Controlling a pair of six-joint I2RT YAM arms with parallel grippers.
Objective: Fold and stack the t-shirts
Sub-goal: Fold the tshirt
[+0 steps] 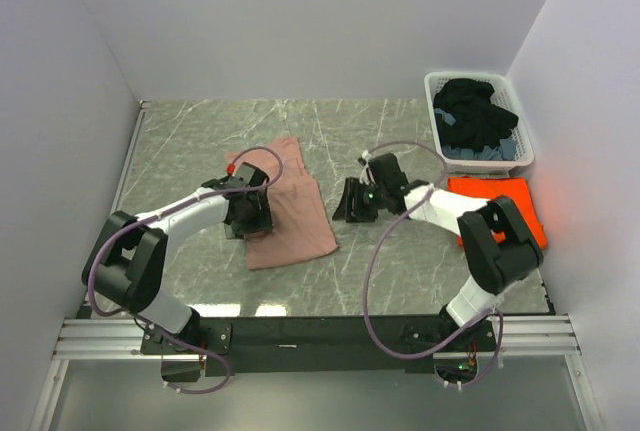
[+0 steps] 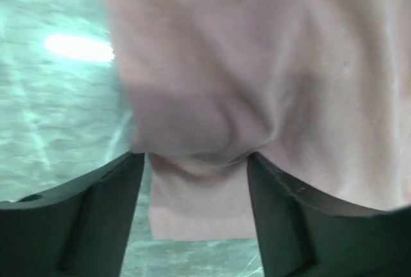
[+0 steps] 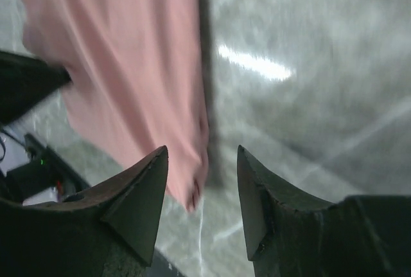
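Note:
The dusty-pink t-shirt (image 1: 295,216) lies folded in a long strip on the marble table, left of centre. My left gripper (image 1: 248,213) sits over its left edge. In the left wrist view that gripper (image 2: 196,156) is open, with a soft hump of the pink t-shirt (image 2: 257,65) lying at the fingertips. My right gripper (image 1: 352,201) hovers just right of the shirt, apart from it. In its wrist view it (image 3: 202,155) is open and empty, the pink t-shirt's (image 3: 128,65) edge just ahead. The orange t-shirt (image 1: 500,191) lies flat at the right, partly under the right arm.
A white laundry basket (image 1: 436,81) with dark clothes stands at the back right corner, behind the orange t-shirt. Grey walls close in the table on the left, back and right. Bare marble (image 1: 330,131) shows behind the pink shirt.

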